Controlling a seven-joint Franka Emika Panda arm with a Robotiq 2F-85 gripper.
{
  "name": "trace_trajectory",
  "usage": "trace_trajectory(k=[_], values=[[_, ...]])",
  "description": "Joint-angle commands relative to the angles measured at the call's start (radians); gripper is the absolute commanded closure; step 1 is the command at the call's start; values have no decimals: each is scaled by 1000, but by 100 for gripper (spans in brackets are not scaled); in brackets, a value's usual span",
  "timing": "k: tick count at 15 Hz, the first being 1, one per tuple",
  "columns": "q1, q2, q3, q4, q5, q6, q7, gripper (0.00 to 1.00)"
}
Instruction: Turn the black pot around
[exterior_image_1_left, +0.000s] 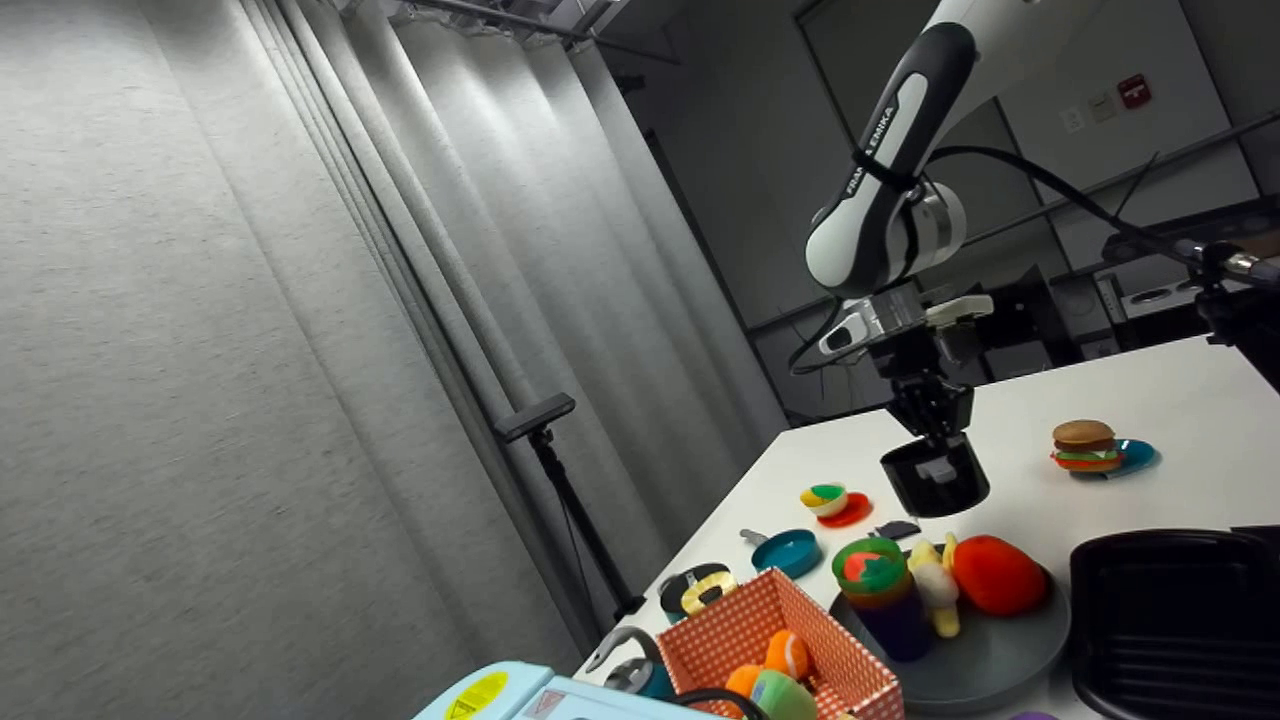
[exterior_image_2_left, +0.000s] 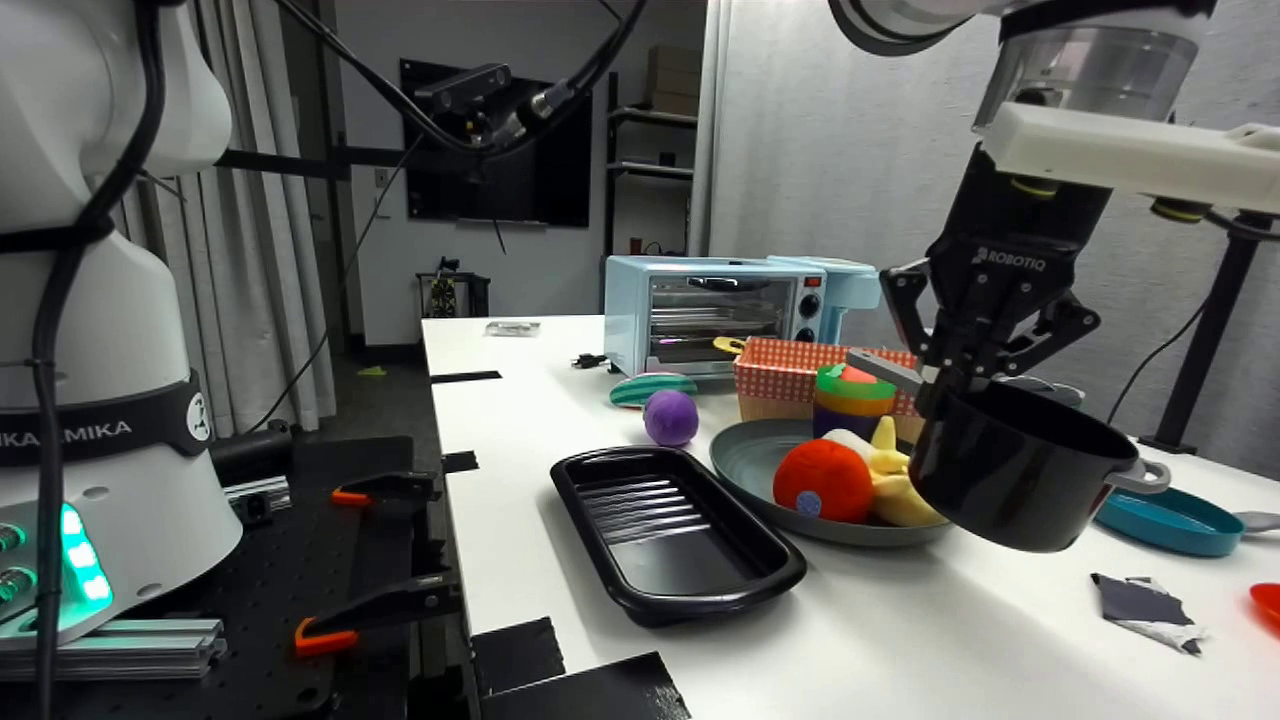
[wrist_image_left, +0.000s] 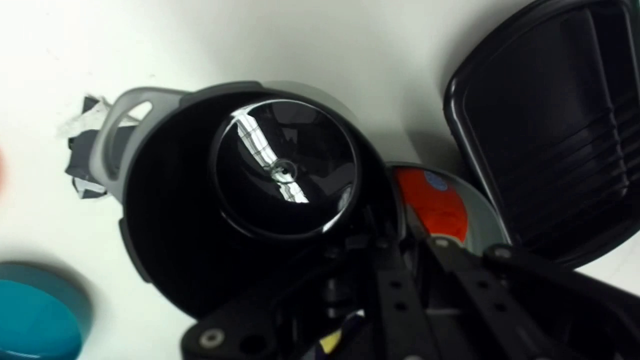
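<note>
The black pot (exterior_image_1_left: 935, 485) hangs in the air above the table, tilted, in both exterior views; it also shows close below the camera in the wrist view (wrist_image_left: 285, 165). In an exterior view the pot (exterior_image_2_left: 1020, 475) has a small grey loop handle (exterior_image_2_left: 1145, 478) on its right and a longer grey handle (exterior_image_2_left: 882, 370) on its left. My gripper (exterior_image_2_left: 942, 392) is shut on the pot's near wall by the longer handle. In the wrist view the gripper fingers (wrist_image_left: 387, 227) pinch the rim; the dark finger inside the pot is hard to make out.
Below the pot, a grey plate (exterior_image_2_left: 740, 470) holds a red ball (exterior_image_2_left: 825, 482), a banana and stacked cups (exterior_image_2_left: 853, 400). A black ridged tray (exterior_image_2_left: 680, 530) stands beside it. A checked basket (exterior_image_1_left: 830, 635), a blue oven (exterior_image_2_left: 720, 310), a teal pan (exterior_image_1_left: 787, 553) and a toy burger (exterior_image_1_left: 1085, 445) are around.
</note>
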Motion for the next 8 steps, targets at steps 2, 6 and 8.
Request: trace_trajectory(k=[2,6,8], values=[[10,1,-21,48,-5,-140,-242,98],[28,21,-24,87,-37,-214,-412,98],[40,31,-17,104,-43,-234,-494,98]])
